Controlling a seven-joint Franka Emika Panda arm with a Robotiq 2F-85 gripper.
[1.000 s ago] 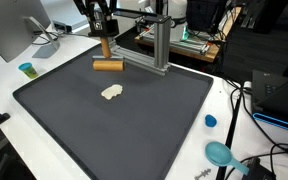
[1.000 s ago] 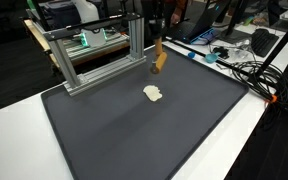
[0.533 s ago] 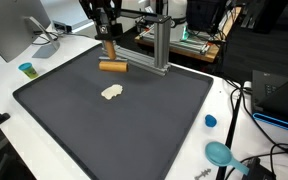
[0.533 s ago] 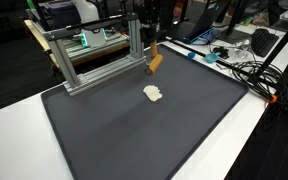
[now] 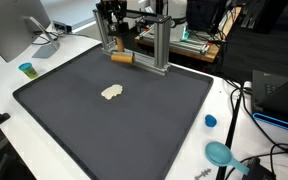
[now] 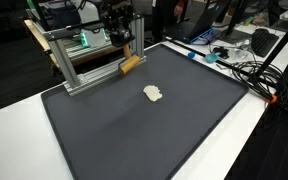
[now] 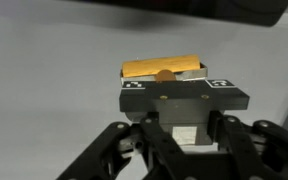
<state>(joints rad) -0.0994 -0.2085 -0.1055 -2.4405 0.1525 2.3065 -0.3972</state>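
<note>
**Gripper (image 5: pixel 115 38) clamped on a wooden piece (image 5: pixel 121 58)**

A dark mat (image 5: pixel 134 135) spreads below the gripper, and a metal frame (image 5: pixel 160 45) stands just beside it. The wooden piece hangs under its closed fingers. A pale lump (image 5: pixel 111 92) lies well apart from the gripper.

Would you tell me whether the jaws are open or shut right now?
Shut on the wooden roller: in the wrist view its stem sits clamped between them.

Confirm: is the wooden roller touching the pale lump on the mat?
No, the wooden roller in the gripper hangs beside the aluminium frame at the mat's far edge, clear of the pale lump.
</note>
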